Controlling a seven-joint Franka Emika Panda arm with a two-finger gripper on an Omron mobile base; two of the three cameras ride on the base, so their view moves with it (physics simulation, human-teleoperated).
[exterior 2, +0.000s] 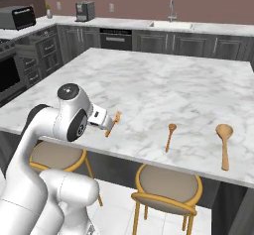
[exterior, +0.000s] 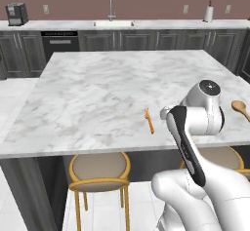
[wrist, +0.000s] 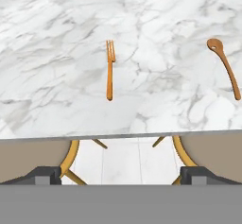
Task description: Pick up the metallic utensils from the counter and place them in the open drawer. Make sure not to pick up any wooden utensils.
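The white marble counter [exterior: 97, 88] [exterior 2: 163, 85] [wrist: 56, 34] carries wooden utensils. An all-orange fork [wrist: 110, 69] [exterior: 149, 120] [exterior 2: 116, 120] lies near the front edge. To its right is a small wooden spoon [wrist: 224, 67] [exterior 2: 170, 136], and further right a larger round-bowled spoon [exterior 2: 224, 139] [exterior: 239, 108]. My gripper [wrist: 121, 173] is open and holds nothing. It hangs just off the counter's front edge, facing the fork from short of it. The metallic utensils and the open drawer are out of view.
Stools with gold frames and tan seats [exterior: 99, 169] [exterior 2: 167, 184] [exterior 2: 53, 157] stand under the counter's front edge, below the gripper. Dark cabinets, a sink [exterior: 112, 23] and a coffee machine [exterior: 17, 13] line the back wall.
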